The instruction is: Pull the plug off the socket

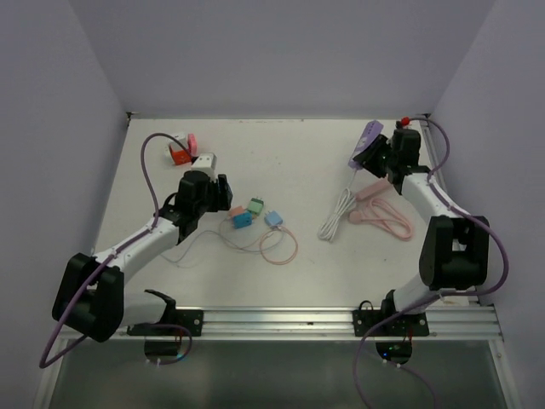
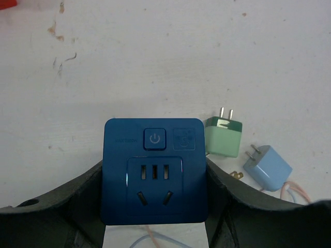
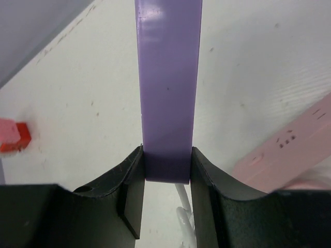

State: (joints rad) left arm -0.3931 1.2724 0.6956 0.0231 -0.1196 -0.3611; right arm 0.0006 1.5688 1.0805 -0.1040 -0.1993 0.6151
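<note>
**Left arm.** Your left gripper is clamped on the blue socket. One dark finger presses each side edge, and the lower half of the block sits between the fingertips. The socket face is turned to the wrist camera, with the power button on the side farthest from the fingers and the slots uncovered. The body is square, so there is no long axis to log.

**Right arm.** Your right gripper is closed tight on the purple strip, with its fingers on the two long edges at the near end. The strip's long axis runs straight out from the fingers. From the top camera it sits at the far right corner of the table, tilted, with its free end toward the back wall. The two held items are well apart, on opposite sides of the table.

**Counts.**
- Four loose plugs lie on the table to the right of the blue socket, two of them showing two prongs each.
  - The green plug has its prongs pointing away from the fingers.
  - The light blue plug has its prongs angled toward the green one.
- There are two strips: the purple one, held, and a pink strip flat on the table beside the right fingers.
- One white cable lies coiled below the purple strip.
</note>
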